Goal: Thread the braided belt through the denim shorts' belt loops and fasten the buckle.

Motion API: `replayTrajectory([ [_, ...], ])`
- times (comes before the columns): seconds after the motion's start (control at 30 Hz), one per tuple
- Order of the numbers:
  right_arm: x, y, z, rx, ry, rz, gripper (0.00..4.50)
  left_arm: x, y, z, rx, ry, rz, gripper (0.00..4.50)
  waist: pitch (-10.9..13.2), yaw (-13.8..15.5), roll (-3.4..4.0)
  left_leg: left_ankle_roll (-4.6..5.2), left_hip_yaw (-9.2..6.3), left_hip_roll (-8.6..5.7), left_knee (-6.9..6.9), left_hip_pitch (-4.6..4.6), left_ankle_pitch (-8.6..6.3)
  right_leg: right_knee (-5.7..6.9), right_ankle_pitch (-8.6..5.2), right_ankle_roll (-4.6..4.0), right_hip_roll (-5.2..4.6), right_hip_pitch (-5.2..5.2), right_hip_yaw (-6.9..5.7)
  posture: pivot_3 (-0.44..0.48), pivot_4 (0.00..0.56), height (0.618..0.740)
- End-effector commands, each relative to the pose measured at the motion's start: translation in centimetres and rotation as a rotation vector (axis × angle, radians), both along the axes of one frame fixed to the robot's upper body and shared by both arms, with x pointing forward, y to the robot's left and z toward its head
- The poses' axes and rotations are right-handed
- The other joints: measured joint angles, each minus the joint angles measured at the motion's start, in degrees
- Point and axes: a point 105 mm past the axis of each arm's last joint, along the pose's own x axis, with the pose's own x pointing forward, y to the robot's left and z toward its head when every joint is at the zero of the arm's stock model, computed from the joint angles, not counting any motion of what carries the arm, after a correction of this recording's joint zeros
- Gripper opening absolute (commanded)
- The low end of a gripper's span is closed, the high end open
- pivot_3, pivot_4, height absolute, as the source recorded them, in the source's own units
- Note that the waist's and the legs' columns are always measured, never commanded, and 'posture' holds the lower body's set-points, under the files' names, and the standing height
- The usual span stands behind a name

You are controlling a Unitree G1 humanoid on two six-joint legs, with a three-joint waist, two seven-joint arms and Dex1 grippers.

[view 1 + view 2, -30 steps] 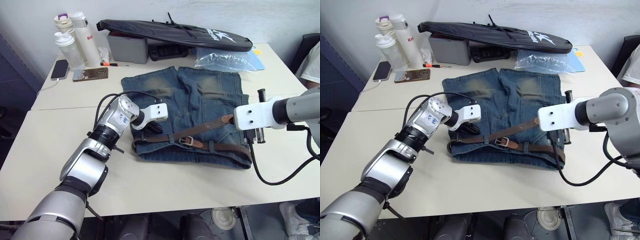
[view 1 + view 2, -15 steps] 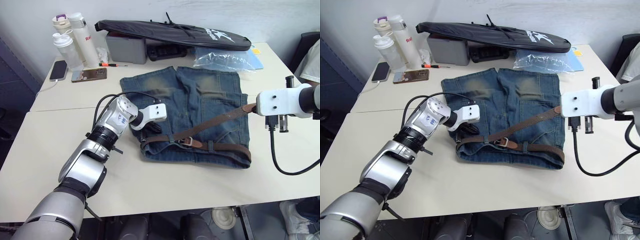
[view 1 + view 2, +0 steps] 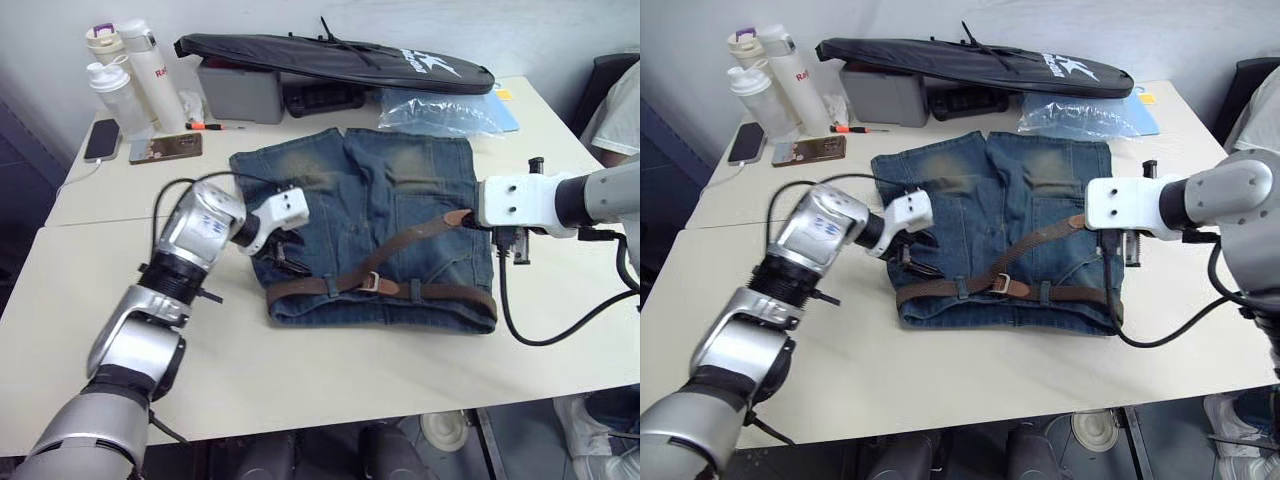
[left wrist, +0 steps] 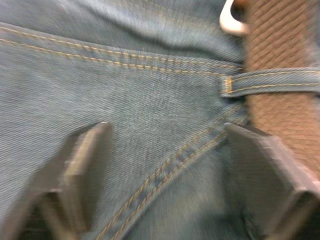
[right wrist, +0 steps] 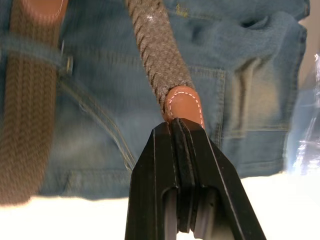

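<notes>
The denim shorts lie flat mid-table with the waistband toward me. The braided belt runs along that waistband through belt loops, and its silver buckle sits near the middle. From the buckle the strap rises diagonally to its reddish leather tip, on which my right gripper is shut. My left gripper hovers open over the shorts' left waistband corner. Its fingers straddle bare denim beside a belt loop and hold nothing.
A long black bag, a grey box and a clear plastic bag line the table's back. Bottles and two phones sit at the back left. A person's sleeve shows at the right edge.
My left gripper has opened and let go at the waistband's left end. My right gripper, still shut on the belt tip, drew it out rightward, then eased back. The camera shifted.
</notes>
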Motion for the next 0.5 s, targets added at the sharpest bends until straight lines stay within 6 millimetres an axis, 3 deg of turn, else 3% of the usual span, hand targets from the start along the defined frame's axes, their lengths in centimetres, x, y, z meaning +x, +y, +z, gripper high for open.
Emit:
replayTrajectory([
  [0.03, -0.2, 0.4, 2.2, 0.058, -0.064, -0.029, 0.0, -2.2, -1.9, 3.8, -0.139, -0.106, -0.132, 4.41, 0.0, 0.05, 0.0, 0.0, -0.01, 0.0, 0.0, 0.0, 0.0, -0.01, 0.0, 0.0, -0.01, 0.0, 0.01, 0.0, 0.15, 0.74],
  [0.1, -0.2, 0.4, 2.1, 0.076, -0.052, -0.046, 0.0, -2.9, -2.5, 4.5, -0.179, -0.123, -0.145, 4.41, 0.0, 0.27, 0.0, 0.0, -0.06, -0.02, 0.03, -0.09, 0.0, -0.08, 0.0, 0.0, -0.02, 0.0, -0.01, 0.0, 0.15, 0.74],
  [0.2, -0.2, 0.5, 2.0, 0.129, -0.026, -0.09, 0.0, -4.0, -4.0, 3.8, -0.155, -0.176, -0.182, 4.41, -0.01, 0.36, 0.02, 0.01, -0.06, -0.03, 0.01, -0.09, -0.01, -0.15, 0.01, 0.01, -0.03, 0.0, 0.05, 0.0, 0.15, 0.74],
  [0.5, -0.4, 1.0, 2.0, 0.162, -0.005, -0.112, 0.0, -3.7, -8.3, 2.4, -0.196, -0.205, -0.121, 4.41, -0.01, 1.15, 0.01, 0.05, 0.07, -0.03, 0.04, -0.05, -0.03, -0.12, 0.01, 0.01, 0.02, -0.03, 0.33, 0.0, 0.15, 0.74],
])
